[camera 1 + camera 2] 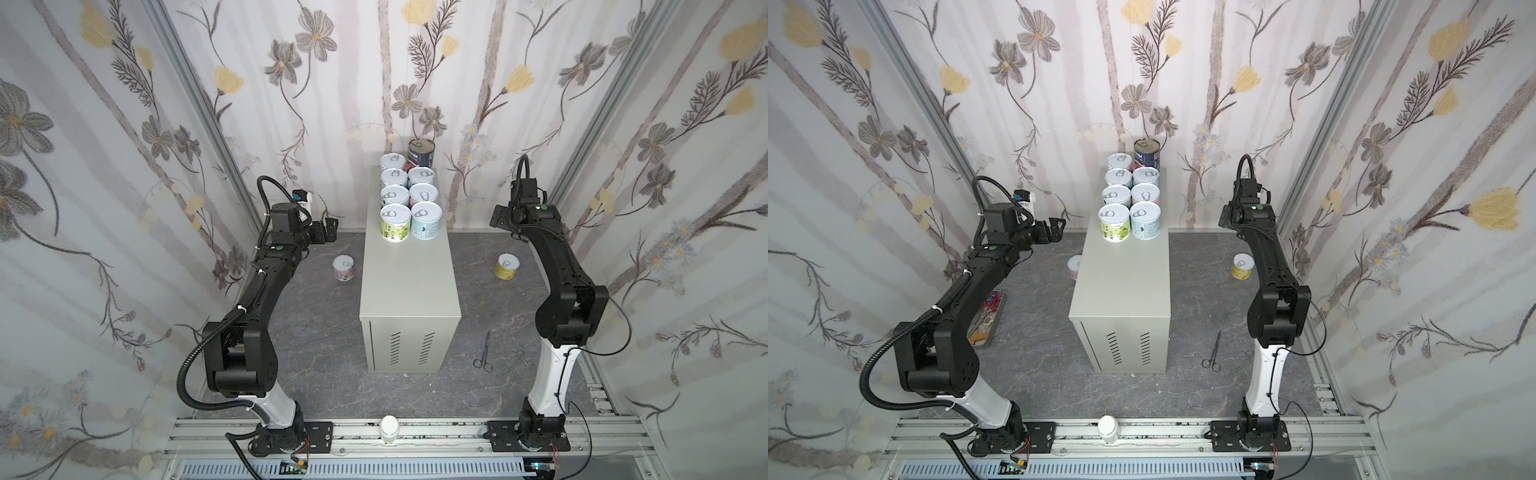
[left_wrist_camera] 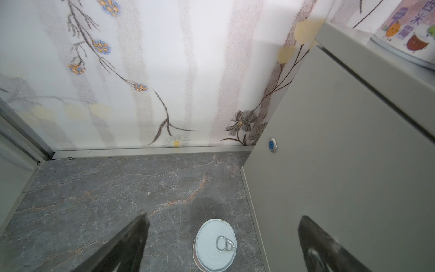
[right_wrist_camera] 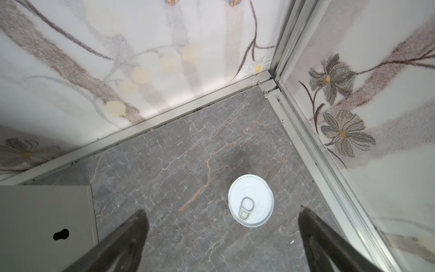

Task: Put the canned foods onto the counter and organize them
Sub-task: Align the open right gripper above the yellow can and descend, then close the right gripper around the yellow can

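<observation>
Under left jaws, down btwn the two spread fingers [image 2: 127,247]: pink can [image 2: 215,245], upright on floor [image 2: 94,188], pull-tab lid up, long axis vertical. Just beside side wall of bench [image 2: 341,153], not touching, so little room for the finger on that side. Left jaws released, wide, nothing held.

Under right jaws, likewise btwn fingers [image 3: 124,245] but a touch ahead of the tips: yellow can [image 3: 250,200], upright, lid up, axis vertical, well apart from bench. Right jaws also released, wide, empty.

From above, in both top views: pink can [image 1: 343,268] on left arm's side of bench [image 1: 405,282], yellow can [image 1: 507,266] on right arm's side; each nearer its own arm, no reach across needed. Both jaws well above floor; how far above the lids, hard to gauge, prob. a fair drop.

At far end of bench top: seven short cans [image 1: 395,195] in two tight columns plus tall dark can [image 1: 421,153] at the back. Near half of top bare. Eight up, two left on floor.

Next, as judged: straight drop over either can, clamp across the dia., lift past top edge, set down in front of green-label can [image 1: 395,230] / teal-label can [image 1: 426,228]. Pink one the tighter job cos of bench wall.
</observation>
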### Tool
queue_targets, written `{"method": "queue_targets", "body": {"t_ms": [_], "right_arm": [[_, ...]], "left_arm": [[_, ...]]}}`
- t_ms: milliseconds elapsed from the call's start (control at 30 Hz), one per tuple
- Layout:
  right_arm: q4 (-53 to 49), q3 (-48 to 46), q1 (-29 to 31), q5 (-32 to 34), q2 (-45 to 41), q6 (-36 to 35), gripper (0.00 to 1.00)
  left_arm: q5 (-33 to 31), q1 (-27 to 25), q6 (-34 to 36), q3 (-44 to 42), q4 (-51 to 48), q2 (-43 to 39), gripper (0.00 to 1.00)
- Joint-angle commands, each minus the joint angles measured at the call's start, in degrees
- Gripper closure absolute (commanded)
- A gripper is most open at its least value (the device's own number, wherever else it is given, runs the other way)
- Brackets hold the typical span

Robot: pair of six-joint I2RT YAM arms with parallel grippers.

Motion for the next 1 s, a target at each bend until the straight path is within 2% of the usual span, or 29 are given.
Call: {"method": "queue_targets", "body": {"t_ms": [0,200,367,700,967], "right_arm": [[-13.6,6.2,-2.8,-8.1,4.4,-6.0,0.00],[-14.1,6.1,-6.9,-16.5,9.3,-8.6,0.00],[-13.2,6.1,-9.2,-20.1,12.0,-9.5,0.00],[-11.1,6.0,-8.8,-21.3,16.8,-11.0,0.00],[-12.7,5.9,-7.1,-16.0,19.4,-11.0,0.01]], "left_arm": [[0.6,0.2,0.2,-0.2,1.9,-0.8,0.00],[0.5,0.2,0.6,-0.1,1.2,-1.6,0.00],[-0.3,0.1,1.2,0.4,0.1,-2.0,0.00],[1.0,0.0,0.0,1.6,0.2,-0.4,0.00],[0.1,0.0,1.1,2.8,-1.2,-0.1,0.00]]}}
